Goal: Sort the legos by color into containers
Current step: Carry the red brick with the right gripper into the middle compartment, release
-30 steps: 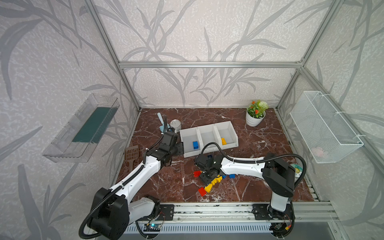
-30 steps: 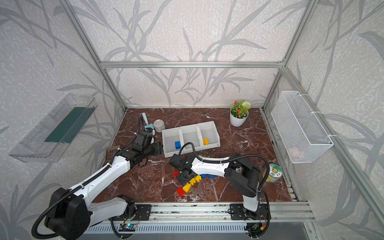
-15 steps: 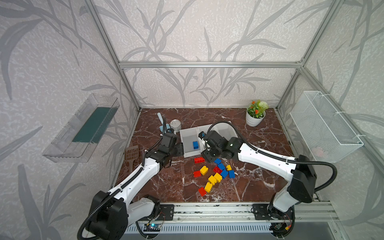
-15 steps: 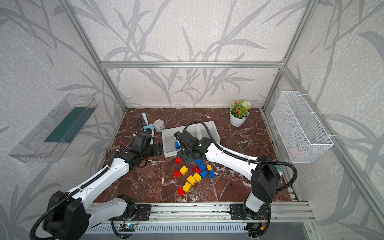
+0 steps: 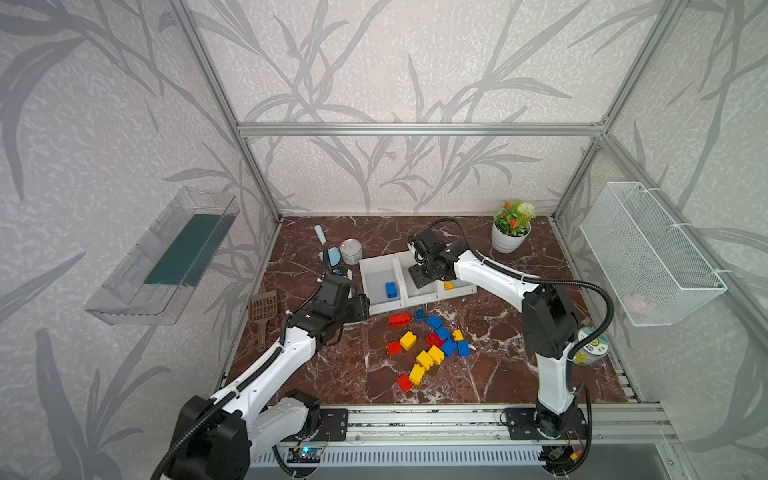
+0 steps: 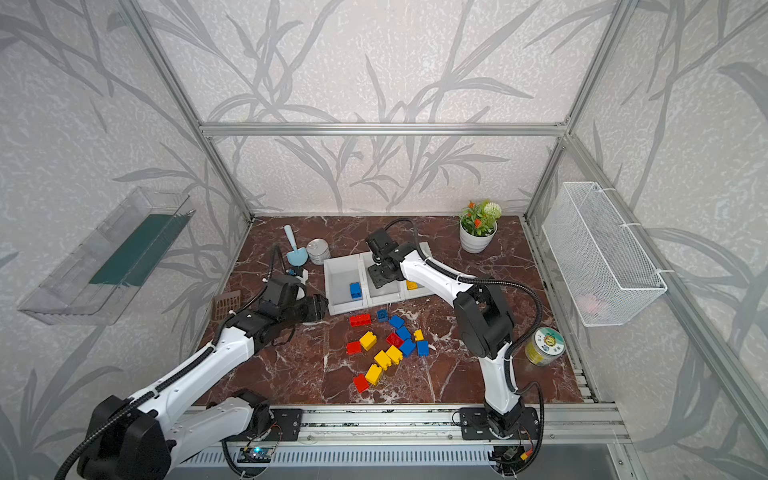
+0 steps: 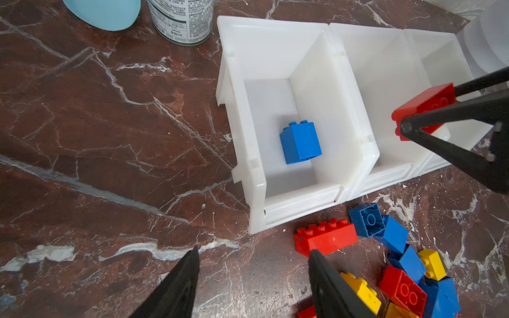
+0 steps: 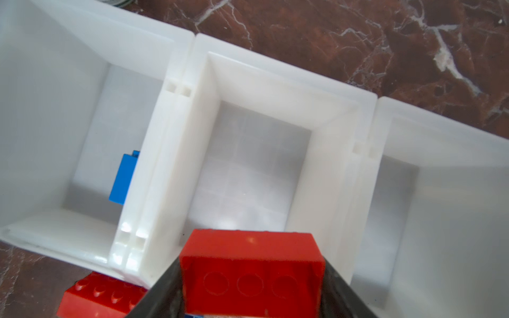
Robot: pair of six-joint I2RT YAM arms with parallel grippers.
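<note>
The three white containers (image 5: 376, 262) stand joined in a row on the marble tabletop (image 5: 332, 374), low fronts facing the arms. The left bin (image 7: 275, 24) holds one blue brick (image 7: 300, 141) lying on its floor near the front. The right bin (image 7: 429, 35) holds one yellow brick (image 5: 448, 285). The middle bin (image 8: 275, 82) shows its bare white floor in the right wrist view. The right gripper (image 5: 423, 277) hangs over that middle bin, its jaws clamped on the two sides of a red brick (image 8: 252, 272), which is held above the front part of the bin's mouth and clear of the floor. The left gripper (image 7: 253, 250) hovers well above the tabletop by the left bin's front left corner, its fingers apart with nothing between them; both fingertips are off to the left of a long red brick (image 7: 325, 238) that lies on the table in front of the bins. The loose legos (image 5: 432, 345), red, blue and yellow, lie scattered on the marble in front of the bins.
</note>
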